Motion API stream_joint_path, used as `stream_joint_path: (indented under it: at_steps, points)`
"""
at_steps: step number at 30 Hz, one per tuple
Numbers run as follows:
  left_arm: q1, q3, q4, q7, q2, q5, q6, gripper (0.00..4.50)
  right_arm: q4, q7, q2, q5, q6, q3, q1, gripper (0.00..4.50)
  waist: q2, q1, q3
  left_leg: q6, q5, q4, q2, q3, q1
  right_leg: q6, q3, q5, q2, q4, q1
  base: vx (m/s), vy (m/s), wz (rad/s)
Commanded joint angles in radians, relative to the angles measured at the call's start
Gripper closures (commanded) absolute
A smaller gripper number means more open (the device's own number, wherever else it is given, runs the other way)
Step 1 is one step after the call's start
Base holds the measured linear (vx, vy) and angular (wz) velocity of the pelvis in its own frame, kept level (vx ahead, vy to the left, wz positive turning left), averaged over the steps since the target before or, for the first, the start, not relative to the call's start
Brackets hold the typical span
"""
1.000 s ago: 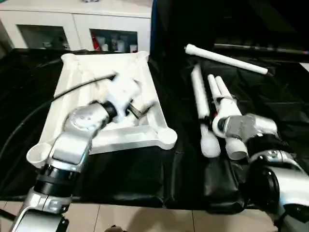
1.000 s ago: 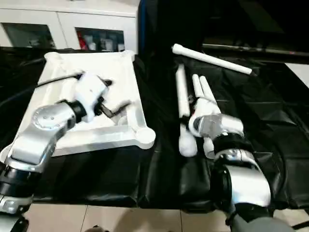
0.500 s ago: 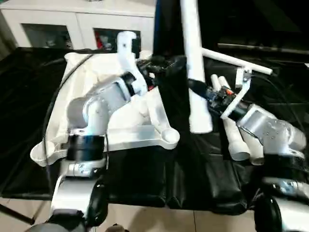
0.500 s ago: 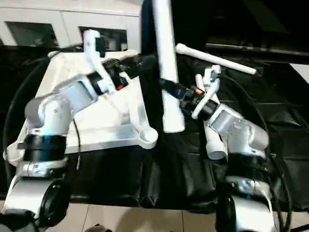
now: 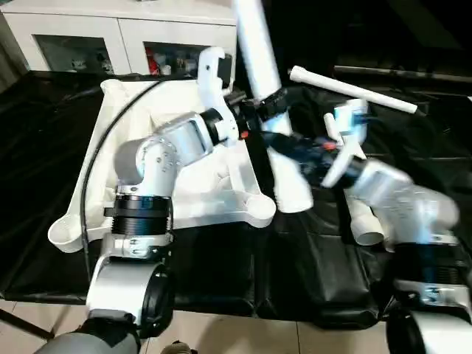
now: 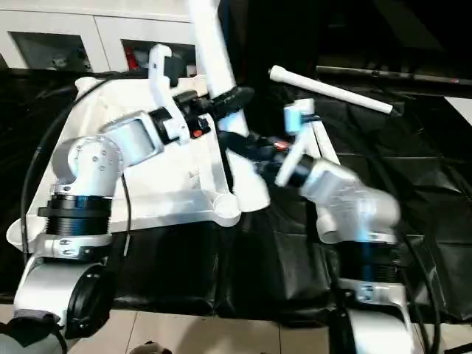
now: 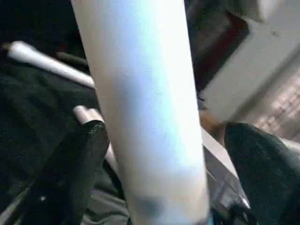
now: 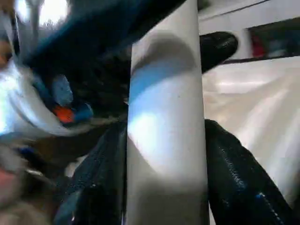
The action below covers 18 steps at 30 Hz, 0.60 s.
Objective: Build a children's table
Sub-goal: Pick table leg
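The white tabletop (image 5: pixel 199 203) lies underside up on the left, one round corner socket (image 5: pixel 258 212) towards me. A white leg (image 5: pixel 254 44) stands tilted over the tabletop's right edge, its flared lower end just right of that socket. My right gripper (image 5: pixel 284 144) is shut on the leg's lower half, fingers (image 8: pixel 234 173) pressed on both sides. Higher up, my left gripper (image 5: pixel 269 99) straddles the leg, open; a gap shows beside one finger (image 7: pixel 262 173). Another leg (image 5: pixel 354 88) lies at the back and two legs (image 5: pixel 361 221) lie under my right forearm.
Black cloth (image 5: pixel 221 265) covers the work surface to its front edge, with pale floor below. A white cabinet with glass doors (image 5: pixel 88 37) stands behind the tabletop. A black cable (image 5: pixel 92 158) runs across the tabletop to my left arm.
My right gripper lifted one leg from the group lying on the cloth and stood it up. Its lower end has since swung toward the corner socket, and my left gripper has come around it.
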Motion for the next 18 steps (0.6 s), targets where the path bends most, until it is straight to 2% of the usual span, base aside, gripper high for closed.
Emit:
stream_joint_path:
  at_steps: [1,2,3,5,6,8,9,10,12,13,18]
  points:
    - [-0.02,0.035,0.021,0.079,-0.014,-0.003,0.007,0.5,-0.037,-0.058,0.012,-0.06,-0.051,0.049,0.003,2.66,-0.003,0.003,-0.07,0.004,-0.098,-0.056,0.022,-0.008,0.006,-0.166,0.047,-0.1,-0.074,-0.082,0.068,0.0,0.0,0.0]
    - [-0.021,0.039,0.022,0.087,-0.017,-0.002,0.006,0.5,-0.041,-0.063,0.015,-0.068,-0.058,0.058,0.004,2.66,-0.003,0.002,-0.07,0.007,-0.092,-0.056,0.022,-0.009,0.004,-0.165,0.047,-0.094,-0.074,-0.08,0.069,0.0,0.0,0.0]
    - [-0.02,0.045,0.023,0.106,-0.024,0.002,-0.002,0.78,-0.044,-0.082,0.023,-0.089,-0.077,0.078,0.004,2.66,-0.006,0.002,-0.072,0.012,-0.084,-0.055,0.023,-0.008,0.004,-0.166,0.048,-0.08,-0.074,-0.079,0.069,0.0,0.0,0.0]
    - [-0.019,0.052,0.028,0.136,-0.034,0.009,-0.017,0.84,-0.043,-0.124,0.04,-0.131,-0.115,0.103,-0.001,2.66,-0.005,0.002,-0.071,0.016,-0.078,-0.055,0.023,-0.008,0.004,-0.168,0.049,-0.066,-0.074,-0.078,0.068,0.0,0.0,0.0]
    - [-0.018,0.054,0.03,0.151,-0.038,0.016,-0.028,0.85,-0.037,-0.144,0.044,-0.159,-0.138,0.116,-0.004,2.66,-0.011,0.002,-0.071,0.019,-0.077,-0.056,0.023,-0.007,0.005,-0.168,0.048,-0.063,-0.073,-0.079,0.067,0.0,0.0,0.0]
    - [-0.017,0.054,0.031,0.161,-0.041,0.021,-0.038,1.04,-0.032,-0.163,0.049,-0.177,-0.154,0.122,-0.005,2.66,-0.006,0.003,-0.07,0.018,-0.079,-0.056,0.024,-0.007,0.004,-0.166,0.049,-0.067,-0.075,-0.078,0.067,0.0,0.0,0.0]
    - [-0.018,0.063,0.033,0.175,-0.048,0.018,-0.045,1.18,-0.025,-0.191,0.059,-0.196,-0.174,0.123,-0.008,2.66,-0.009,0.003,-0.071,0.018,-0.08,-0.056,0.024,-0.007,0.006,-0.165,0.05,-0.064,-0.074,-0.078,0.065,0.0,0.0,0.0]
    - [-0.019,0.067,0.034,0.182,-0.051,0.016,-0.047,1.28,-0.019,-0.21,0.064,-0.211,-0.189,0.125,-0.01,2.66,-0.008,0.003,-0.07,0.017,-0.08,-0.057,0.025,-0.007,0.006,-0.166,0.05,-0.066,-0.075,-0.077,0.065,0.0,0.0,0.0]
    - [-0.02,0.071,0.032,0.193,-0.054,0.015,-0.048,1.33,-0.013,-0.23,0.071,-0.222,-0.203,0.126,-0.012,2.66,-0.009,0.003,-0.07,0.017,-0.081,-0.058,0.026,-0.007,0.007,-0.167,0.05,-0.061,-0.075,-0.076,0.065,0.0,0.0,0.0]
    - [-0.02,0.072,0.031,0.194,-0.055,0.015,-0.047,1.53,-0.012,-0.232,0.072,-0.224,-0.205,0.127,-0.013,2.66,-0.01,0.002,-0.069,0.018,-0.082,-0.058,0.025,-0.007,0.006,-0.166,0.05,-0.062,-0.075,-0.077,0.065,0.0,0.0,0.0]
    - [-0.019,0.078,0.028,0.23,-0.061,0.018,-0.058,1.87,0.005,-0.251,0.083,-0.247,-0.242,0.147,-0.019,2.66,-0.013,0.001,-0.068,0.027,-0.081,-0.057,0.023,-0.006,0.005,-0.16,0.051,-0.055,-0.074,-0.076,0.067,0.0,0.0,0.0]
